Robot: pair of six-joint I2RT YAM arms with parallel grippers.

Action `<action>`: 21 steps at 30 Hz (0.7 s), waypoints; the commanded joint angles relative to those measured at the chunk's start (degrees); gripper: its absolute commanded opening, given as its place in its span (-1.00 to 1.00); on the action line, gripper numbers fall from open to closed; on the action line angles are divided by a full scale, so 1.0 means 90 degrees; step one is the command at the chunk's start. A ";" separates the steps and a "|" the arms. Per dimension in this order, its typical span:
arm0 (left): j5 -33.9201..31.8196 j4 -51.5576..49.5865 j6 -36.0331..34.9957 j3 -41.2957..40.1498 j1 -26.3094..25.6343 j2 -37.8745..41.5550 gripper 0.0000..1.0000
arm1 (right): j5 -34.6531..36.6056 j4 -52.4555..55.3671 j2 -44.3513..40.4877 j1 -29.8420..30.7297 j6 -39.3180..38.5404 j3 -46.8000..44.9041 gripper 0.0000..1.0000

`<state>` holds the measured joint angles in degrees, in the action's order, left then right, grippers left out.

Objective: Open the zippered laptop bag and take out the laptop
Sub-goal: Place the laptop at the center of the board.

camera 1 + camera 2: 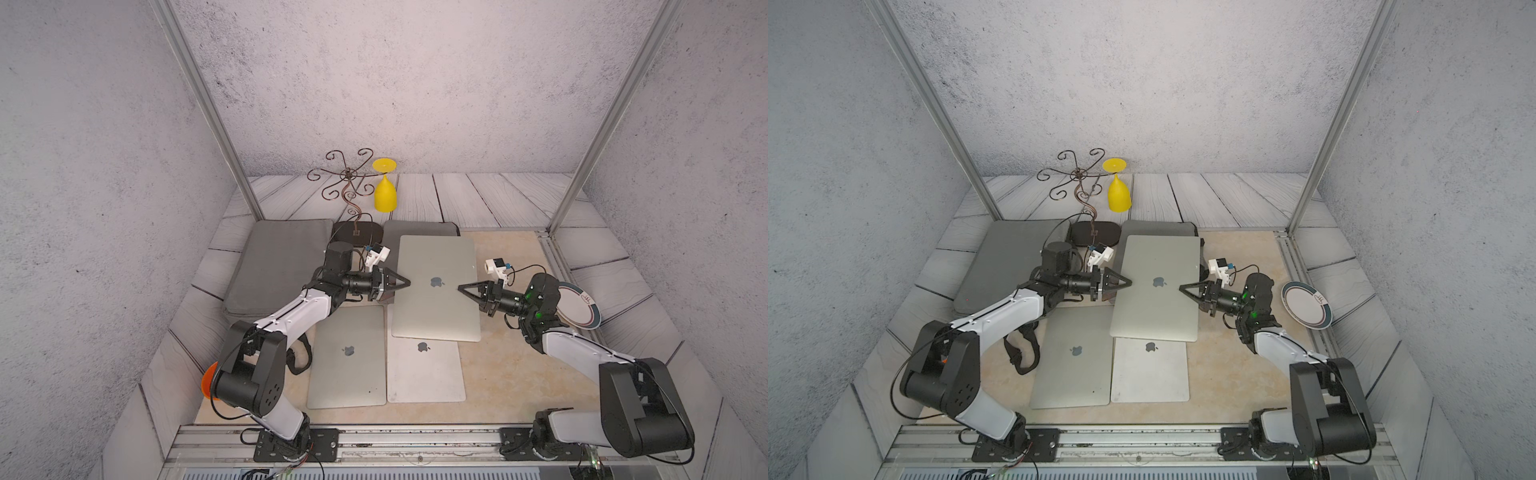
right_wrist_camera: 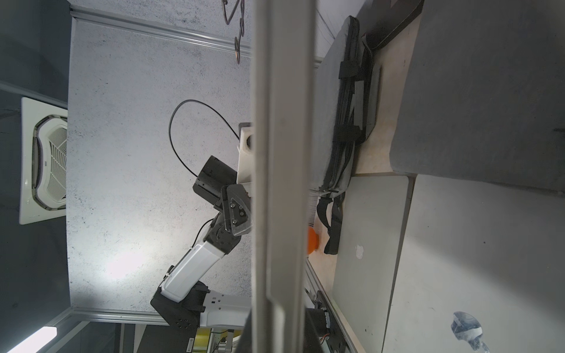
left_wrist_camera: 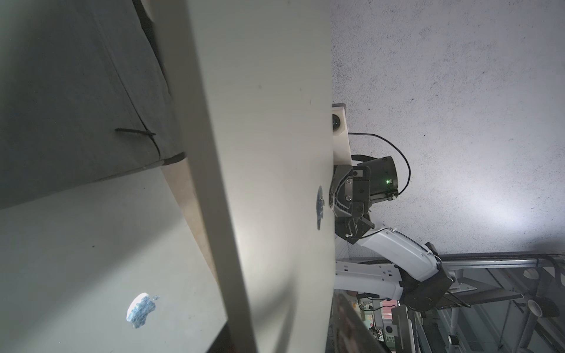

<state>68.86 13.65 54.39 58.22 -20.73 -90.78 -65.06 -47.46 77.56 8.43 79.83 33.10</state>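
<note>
Pinching raised laptop (image 1: 436, 253), one of three: right fingers (image 1: 464, 288) clamped on it; left fingers (image 1: 404, 282) unclear.

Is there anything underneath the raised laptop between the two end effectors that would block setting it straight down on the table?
Yes. The laptop overhangs a white laptop lying under its near edge, and the gray bag lies under its far edge. Whether it touches either, I cannot tell.

The top laptop (image 1: 436, 299) hides most of the grey bag (image 1: 419, 227) and one end of the white laptop (image 1: 426, 374). The right arm (image 1: 540, 299) covers part of the plate (image 1: 582, 309). The left hand (image 1: 409, 283) has its lower finger hidden, so its grip is unclear. An orange thing (image 1: 208, 380) peeks out, too hidden to name.
</note>
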 commanded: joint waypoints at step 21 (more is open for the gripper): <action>0.0272 0.1472 0.0919 -0.0043 -0.0148 0.0068 -0.68 | -0.0301 -0.1486 0.0655 0.0130 0.0334 0.0404 -1.00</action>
<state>69.47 21.10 62.54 57.65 -20.75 -90.59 -66.57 -57.32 82.59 8.78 83.00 34.89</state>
